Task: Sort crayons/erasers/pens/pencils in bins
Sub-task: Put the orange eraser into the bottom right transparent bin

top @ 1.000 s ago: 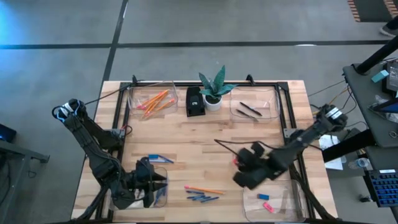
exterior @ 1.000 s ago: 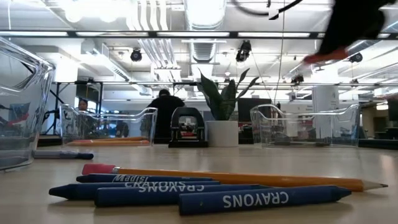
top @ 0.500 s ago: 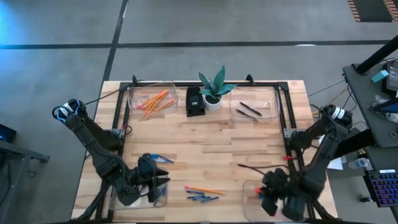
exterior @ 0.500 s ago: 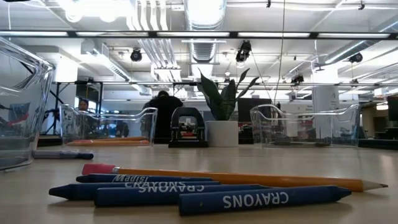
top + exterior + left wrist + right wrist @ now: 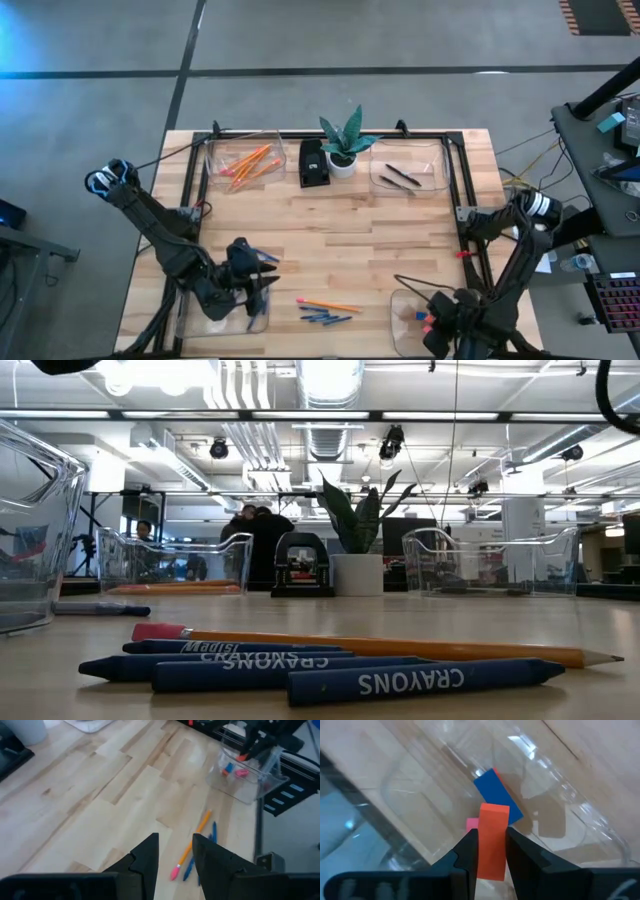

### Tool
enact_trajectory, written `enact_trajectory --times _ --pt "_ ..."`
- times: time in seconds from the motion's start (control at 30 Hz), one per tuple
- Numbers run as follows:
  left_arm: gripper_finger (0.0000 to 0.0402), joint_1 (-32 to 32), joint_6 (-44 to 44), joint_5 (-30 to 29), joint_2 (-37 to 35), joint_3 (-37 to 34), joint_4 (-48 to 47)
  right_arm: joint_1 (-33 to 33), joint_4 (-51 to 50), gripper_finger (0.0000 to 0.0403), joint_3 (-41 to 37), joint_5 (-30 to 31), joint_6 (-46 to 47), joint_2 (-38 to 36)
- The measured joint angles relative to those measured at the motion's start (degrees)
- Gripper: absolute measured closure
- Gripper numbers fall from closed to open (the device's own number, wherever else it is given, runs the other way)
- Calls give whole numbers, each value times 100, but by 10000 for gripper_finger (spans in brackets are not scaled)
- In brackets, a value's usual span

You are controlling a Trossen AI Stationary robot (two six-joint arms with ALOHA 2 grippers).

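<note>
From above, you see the right gripper point(image 5: 440, 322) has swung from mid-table to the near right bin point(image 5: 405, 305), so the eraser it carries is nearly sorted; the left gripper point(image 5: 252, 290) has shifted slightly away from the near edge beside the near left bin point(image 5: 262, 318), the pencil point(image 5: 330, 305) and crayons point(image 5: 326, 318) lying just past its fingertips. At table height, the arm that crossed overhead a second ago is gone; you can read "CRAYONS" upside down on two crayons point(image 5: 425, 680) and "Madisi" on another. On the left wrist, the fingers point(image 5: 146, 857) stand slightly parted, holding nothing. On the right wrist, the fingers point(image 5: 468, 851) clench an orange eraser point(image 5: 492, 840) directly over the blue eraser point(image 5: 497, 795) and pink one in the bin.
</note>
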Motion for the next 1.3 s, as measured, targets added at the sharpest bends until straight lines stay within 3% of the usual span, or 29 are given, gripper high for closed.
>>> enact_trajectory --times 0.33,1.03,1.3 --pt "297 291 21 79 0 -2 -27 -2 -4 321 0 -130 86 252" --pt "297 299 20 118 0 -7 -50 -4 -50 336 0 -131 -45 263" --pt "297 347 149 616 0 -7 -315 -4 -57 276 0 -133 -45 215"
